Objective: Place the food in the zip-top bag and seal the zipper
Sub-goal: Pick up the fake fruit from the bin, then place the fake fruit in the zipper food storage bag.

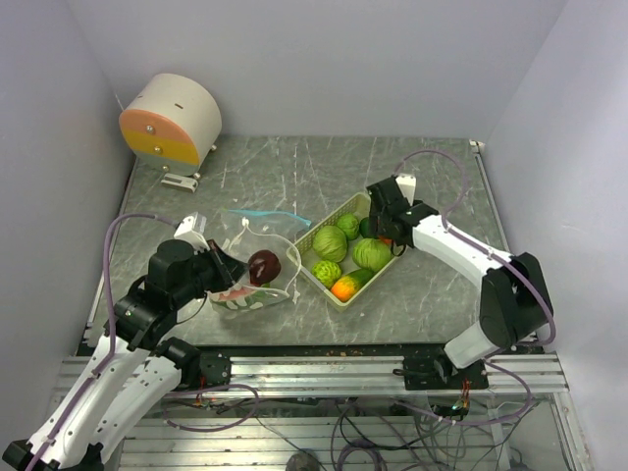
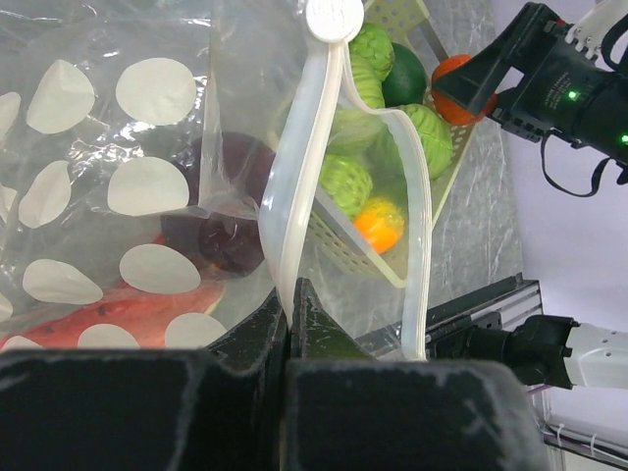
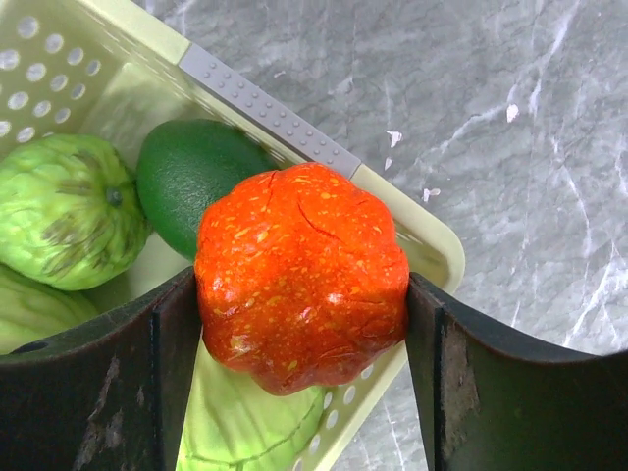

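Orange ridged toy (image 3: 299,275) clamped in right gripper (image 3: 302,334) just over basket (image 3: 265,103) corner, maroon piece (image 1: 264,265) inside zip-top bag (image 2: 294,177), its rim pinched by left gripper (image 2: 292,324); filling step, next likely carry to bag mouth, release.

The zip-top bag (image 1: 235,296) lies on the surface (image 1: 294,177) just left of the basket (image 1: 316,280); one fruit (image 1: 264,264) sits in the bag, more food (image 1: 371,253) in the basket; the right gripper (image 3: 299,299)'s jaws hold another piece (image 3: 294,245) over the basket's rim.
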Tool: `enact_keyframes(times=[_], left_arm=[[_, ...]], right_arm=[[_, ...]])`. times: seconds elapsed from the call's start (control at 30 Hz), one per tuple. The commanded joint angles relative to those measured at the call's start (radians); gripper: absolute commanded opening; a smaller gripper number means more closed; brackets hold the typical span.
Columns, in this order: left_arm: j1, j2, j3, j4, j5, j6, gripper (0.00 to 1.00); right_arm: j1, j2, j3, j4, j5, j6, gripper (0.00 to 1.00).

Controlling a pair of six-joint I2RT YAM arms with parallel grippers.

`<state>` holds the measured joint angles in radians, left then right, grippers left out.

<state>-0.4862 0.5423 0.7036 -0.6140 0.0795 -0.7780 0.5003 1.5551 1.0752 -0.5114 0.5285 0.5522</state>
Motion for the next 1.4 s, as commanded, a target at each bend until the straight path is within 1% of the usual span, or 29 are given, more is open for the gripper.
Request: enact_keyframes(times=[0.0, 0.07, 0.17, 0.27, 0.37, 0.43, 0.57, 0.63, 0.73, 0.83, 0.93, 1.0, 1.1, 1.13, 1.27, 1.33, 1.37], left_arm=[[-0.002, -0.007, -0.011, 0.054, 0.026, 0.008, 0.07], [-0.002, -0.005, -0.015, 0.056, 0.027, 0.004, 0.07], [-0.001, -0.007, -0.013, 0.054, 0.026, 0.001, 0.07], [-0.002, -0.008, -0.007, 0.050, 0.017, 0.003, 0.07], [-0.002, -0.006, -0.003, 0.049, 0.012, 0.002, 0.07], [-0.002, -0.002, -0.001, 0.051, 0.011, 0.000, 0.07], [-0.002, 0.002, -0.005, 0.057, 0.014, -0.006, 0.07], [-0.002, 0.002, -0.009, 0.059, 0.014, -0.008, 0.07], [-0.002, 0.003, -0.013, 0.056, 0.011, -0.007, 0.07], [-0.001, 0.000, -0.012, 0.053, 0.010, -0.010, 0.07], [-0.002, -0.002, -0.009, 0.054, 0.009, -0.008, 0.07], [-0.001, 0.003, -0.005, 0.054, 0.009, -0.007, 0.07], [-0.002, 0.010, -0.001, 0.057, 0.012, -0.002, 0.07], [-0.002, 0.013, -0.001, 0.057, 0.011, -0.001, 0.07], [-0.001, 0.018, -0.005, 0.060, 0.014, 0.001, 0.07], [-0.002, 0.015, -0.010, 0.062, 0.014, -0.001, 0.07], [-0.002, 0.013, -0.012, 0.063, 0.014, -0.003, 0.07]], right_arm=[[-0.002, -0.092, 0.008, 0.006, -0.003, -0.023, 0.50], [-0.002, -0.142, 0.017, 0.001, -0.022, -0.036, 0.42], [-0.002, -0.243, 0.027, 0.034, -0.161, -0.090, 0.37], [0.014, -0.347, 0.024, 0.127, -0.414, -0.144, 0.36], [0.061, -0.410, 0.012, 0.248, -0.654, -0.136, 0.36], [0.125, -0.418, 0.012, 0.317, -0.743, -0.125, 0.36], [0.302, -0.364, 0.052, 0.396, -0.746, -0.148, 0.37], [0.355, -0.327, 0.064, 0.435, -0.766, -0.136, 0.38], [0.383, -0.274, 0.066, 0.511, -0.827, -0.107, 0.37], [0.407, -0.218, 0.079, 0.526, -0.851, -0.105, 0.38], [0.421, -0.161, 0.090, 0.513, -0.844, -0.116, 0.38], [0.423, -0.121, 0.098, 0.487, -0.801, -0.120, 0.39], [0.424, -0.081, 0.120, 0.448, -0.755, -0.136, 0.54], [0.425, -0.074, 0.126, 0.442, -0.746, -0.140, 0.61], [0.426, -0.052, 0.144, 0.429, -0.734, -0.148, 0.84], [0.429, -0.050, 0.147, 0.426, -0.737, -0.151, 0.98], [0.429, -0.051, 0.148, 0.427, -0.740, -0.153, 1.00]])
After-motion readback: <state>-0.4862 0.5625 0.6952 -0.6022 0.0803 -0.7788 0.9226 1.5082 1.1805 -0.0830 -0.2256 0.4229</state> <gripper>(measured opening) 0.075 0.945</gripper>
